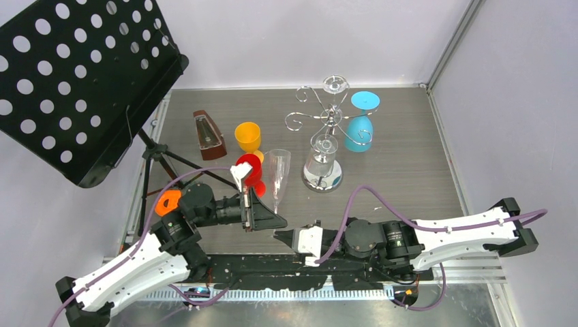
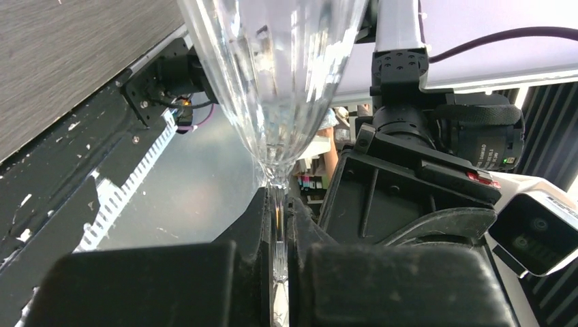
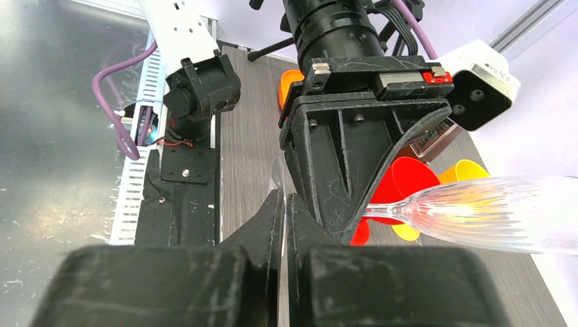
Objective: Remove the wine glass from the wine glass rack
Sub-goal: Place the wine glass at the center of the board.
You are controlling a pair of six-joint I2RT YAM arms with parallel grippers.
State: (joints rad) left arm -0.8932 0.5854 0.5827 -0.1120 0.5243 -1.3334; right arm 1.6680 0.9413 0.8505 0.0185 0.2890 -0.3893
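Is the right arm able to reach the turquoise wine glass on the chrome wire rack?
Probably not yet: the right tool is shut on the foot of the clear fluted glass, so it cannot grip the turquoise wine glass.

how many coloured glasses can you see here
3. A yellow glass stands right of the metronome, a red glass sits just in front of it, and a blue glass hangs upside down on the wine glass rack's right side. The music stand may hide others.

open: bare table [image 1: 409, 177] right of wine glass rack [image 1: 332, 119] | blocked: red cup [image 1: 249, 167], yellow cup [image 1: 248, 135] beside clear flute [image 1: 278, 167]
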